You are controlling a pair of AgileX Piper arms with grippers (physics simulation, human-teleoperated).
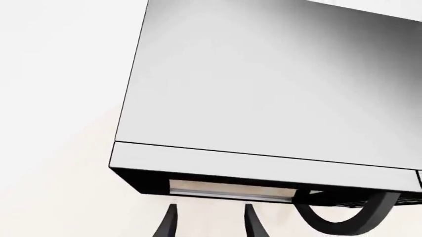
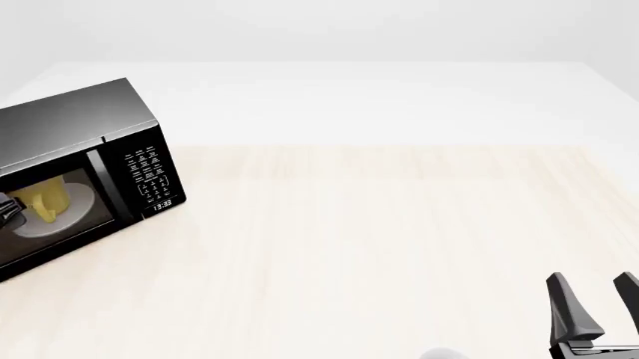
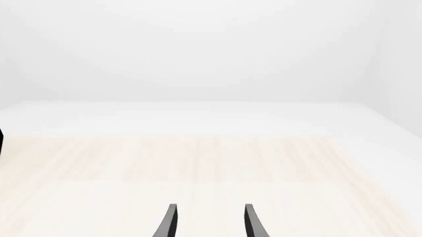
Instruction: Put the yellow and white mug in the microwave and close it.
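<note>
The large black boxy microwave oven [image 2: 90,161] sits on the pale wood counter at the left edge of the front view, partly cut off by the frame, and is turned at an angle so its front faces toward the lower right. Its top is a smooth dark grey. On the right of its front is a black panel of white-marked buttons with a small digital clock reading 13:33 below them. Inside the cavity, the small yellow cylindrical mug [image 2: 48,200] stands upright on the round white turntable plate. In the left wrist view the microwave [image 1: 264,98] fills most of the frame, its grey top uppermost.
</note>
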